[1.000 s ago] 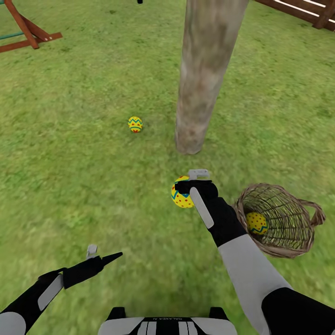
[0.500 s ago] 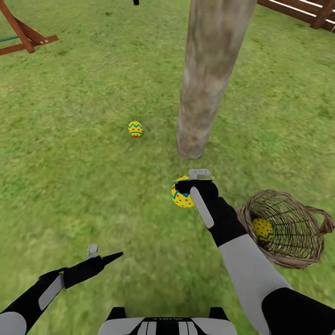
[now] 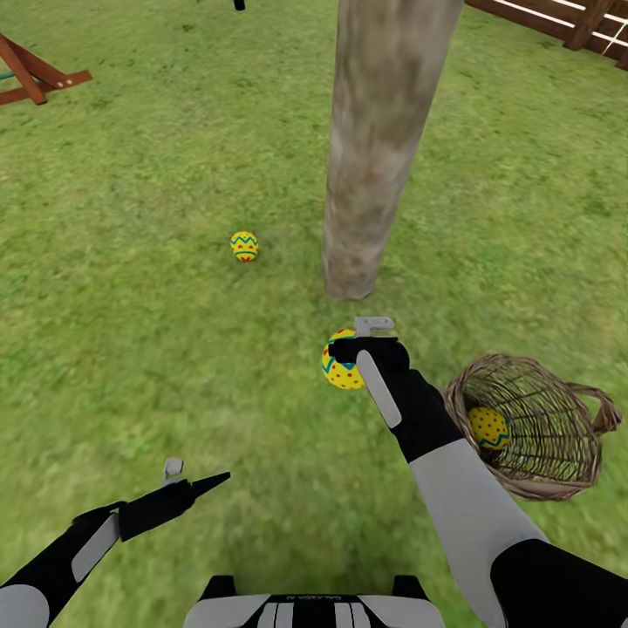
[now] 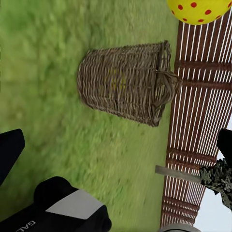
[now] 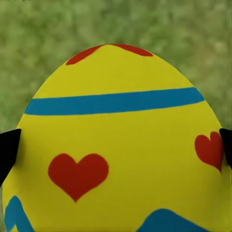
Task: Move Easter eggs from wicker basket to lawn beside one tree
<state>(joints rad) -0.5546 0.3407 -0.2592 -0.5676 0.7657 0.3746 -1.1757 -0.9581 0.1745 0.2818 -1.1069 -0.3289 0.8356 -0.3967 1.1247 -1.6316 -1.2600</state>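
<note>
My right gripper [image 3: 347,351] is shut on an Easter egg [image 3: 340,366], held above the lawn [image 3: 131,349] just in front of the tree [image 3: 371,157]. In the right wrist view this egg [image 5: 116,145] sits between both dark fingertips [image 5: 7,150]. A second Easter egg [image 3: 244,246] lies on the grass left of the trunk's base. A third Easter egg [image 3: 488,428] rests inside the wicker basket [image 3: 558,453], which stands upright on the grass to the right of my right forearm. The left wrist view has the wicker basket [image 4: 123,82] standing upright, seen sideways. My left gripper [image 3: 192,476] hangs open and empty at the lower left.
A brown slatted wooden fence [image 3: 576,17] runs along the far right and also shows as the fence [image 4: 198,121] behind the basket. A red wooden frame [image 3: 35,78] stands at the far left. Open grass stretches left of the trunk.
The whole picture has shifted a little, so the camera moved; trunk and lying egg now sit slightly lower and further left. Both arms keep their pose, and the right gripper still holds its egg.
</note>
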